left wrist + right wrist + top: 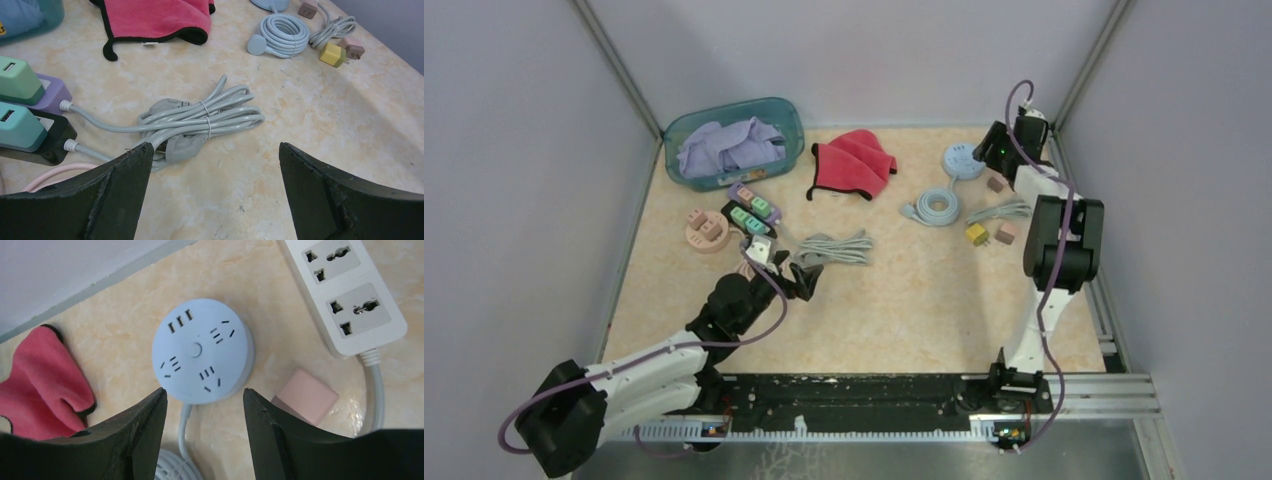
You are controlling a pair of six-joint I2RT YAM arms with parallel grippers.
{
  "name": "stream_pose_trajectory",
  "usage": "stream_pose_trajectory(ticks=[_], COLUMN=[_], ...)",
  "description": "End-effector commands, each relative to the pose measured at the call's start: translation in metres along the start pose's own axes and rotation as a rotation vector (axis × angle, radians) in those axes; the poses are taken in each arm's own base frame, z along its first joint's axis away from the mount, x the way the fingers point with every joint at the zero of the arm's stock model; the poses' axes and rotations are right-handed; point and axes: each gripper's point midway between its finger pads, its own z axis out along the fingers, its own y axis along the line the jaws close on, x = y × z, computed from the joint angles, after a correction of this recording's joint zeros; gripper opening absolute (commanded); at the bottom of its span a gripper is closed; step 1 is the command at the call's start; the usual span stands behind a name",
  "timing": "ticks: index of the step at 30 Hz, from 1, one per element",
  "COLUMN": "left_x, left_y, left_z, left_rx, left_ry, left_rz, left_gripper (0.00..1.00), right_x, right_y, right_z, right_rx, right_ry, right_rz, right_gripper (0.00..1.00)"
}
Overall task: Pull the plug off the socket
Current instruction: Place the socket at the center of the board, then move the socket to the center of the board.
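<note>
Right wrist view: the right fingers (142,440) are released, parted with nothing between them. They hang over the round blue socket (202,357), whose near edge shows in the gap between the fingertips. The socket sits flat on the desk (115,330), face up, at the far right corner. The pink plug (306,396) lies on the desk just beside the socket's rim, not seated in any of its slots. A white power strip (350,295) lies beyond the plug, and a red cloth (45,385) lies on the socket's other side.

Left wrist view: the left fingers (115,195) are released, spread wide and grasping nothing. They hover above a tied bundle of grey cable (210,120) on the left half of the desk, well apart from the socket.

Top external view: a teal bin (789,125) holding lilac cloth stands at the far left.
</note>
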Motion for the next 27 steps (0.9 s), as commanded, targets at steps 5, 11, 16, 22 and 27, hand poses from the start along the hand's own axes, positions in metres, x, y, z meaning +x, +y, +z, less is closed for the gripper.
stream_pose_trajectory(ticks=[5,11,16,22,27], left_x=[-0.014,-0.016,-0.028,-0.049,-0.045], left_y=[0.003,0.005,-0.004,-0.004,0.002], left_z=[0.014,0.022,0.028,0.038,0.048], left_rx=[-0.053,-0.089,-0.067,-0.047,-0.045], left_ry=[0.008,0.048,0.082,0.099,0.166], left_rz=[-0.017,-0.024,-0.055,-0.085,-0.18], left_gripper=[1.0,1.0,1.0,1.0,1.0], right_x=[-0.052,-0.011,0.029,0.054,0.067], right_y=[0.067,0.14,0.146,0.126,0.129], right_z=[-0.112,-0.218,-0.28,-0.295,-0.297], right_rx=[-0.255,-0.739,-0.884,-0.82,-0.886], right_ry=[-0.151,-0.069,-0.066,-0.189,-0.174], right_rz=[-0.171,-0.35,-0.526,-0.645,-0.634], right_gripper=[0.57,0.57,0.58,0.65,0.65])
